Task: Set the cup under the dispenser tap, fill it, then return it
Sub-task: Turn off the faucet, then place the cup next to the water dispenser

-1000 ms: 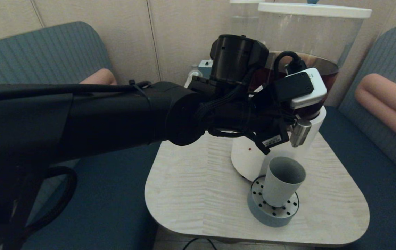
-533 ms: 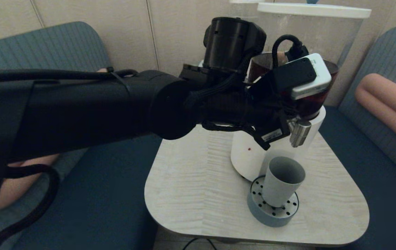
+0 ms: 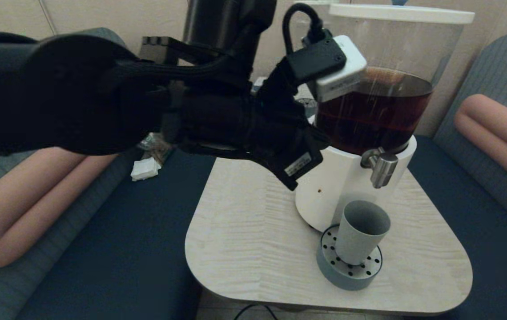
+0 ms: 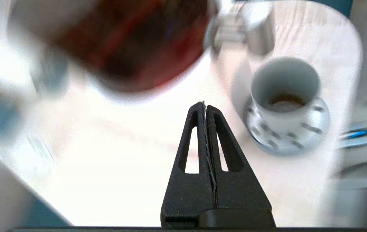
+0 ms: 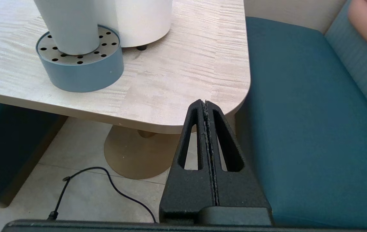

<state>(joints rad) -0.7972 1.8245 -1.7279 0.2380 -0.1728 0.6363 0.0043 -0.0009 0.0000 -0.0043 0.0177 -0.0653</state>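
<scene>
The grey-green cup (image 3: 362, 235) stands upright on a round perforated drip tray (image 3: 330, 268), straight below the steel dispenser tap (image 3: 380, 168). That tap sticks out of the white-based dispenser (image 3: 338, 186) of dark brown drink. In the left wrist view a little brown liquid shows at the bottom of the cup (image 4: 285, 87). My left gripper (image 4: 205, 104) is shut and empty, held high above the table, left of the dispenser and clear of the tap (image 4: 257, 32). My right gripper (image 5: 205, 103) is shut and parked low by the table's front right corner.
The small light-wood table (image 3: 244, 231) sits between dark blue benches with pink cushions (image 3: 498, 133). A second, clear dispenser (image 3: 311, 18) stands behind the big one. A white crumpled item (image 3: 145, 169) lies on the left bench. A black cable (image 5: 106, 180) runs across the floor by the table pedestal (image 5: 132, 154).
My left arm has lifted and swung back to the left, away from the tap, uncovering the tap and the dark drink. The cup has stayed on the drip tray.
</scene>
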